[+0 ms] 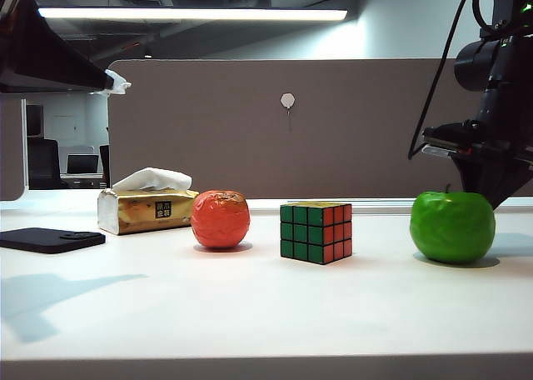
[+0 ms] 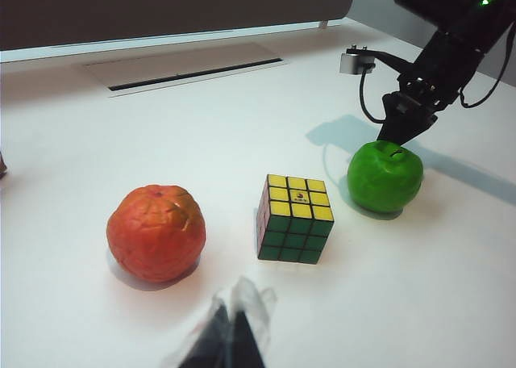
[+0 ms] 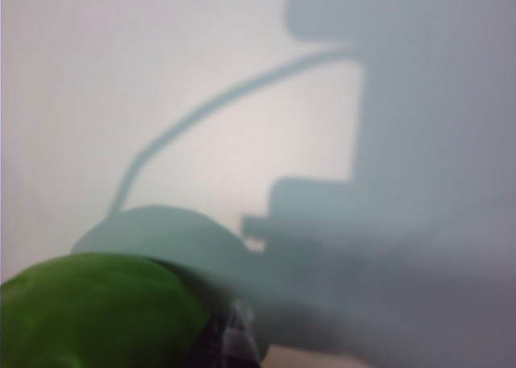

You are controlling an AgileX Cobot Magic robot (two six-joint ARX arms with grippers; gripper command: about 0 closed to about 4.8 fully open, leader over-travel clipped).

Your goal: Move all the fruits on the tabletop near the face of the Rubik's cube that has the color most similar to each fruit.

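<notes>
The right gripper [image 2: 399,130] sits just behind the green apple [image 1: 452,227] at frame right; it grips nothing. The left gripper [image 2: 230,336] hangs with fingers nearly together, empty, high at frame left.

**Black arm, black cables, one green light**

At the right edge of the exterior view the right arm is matt black, with a rounded cylindrical joint near the top and thin black cables looping down beside it. A flat pale grey plate juts out at mid height. Upper right in the left wrist view, the same arm shows a small green indicator light, a little white-grey box on a black bracket, and the right gripper [image 2: 401,134] tapering to a dark wedge. The left gripper [image 2: 228,336], bottom centre there, has dark fingers wrapped in clear, glossy film.
</notes>
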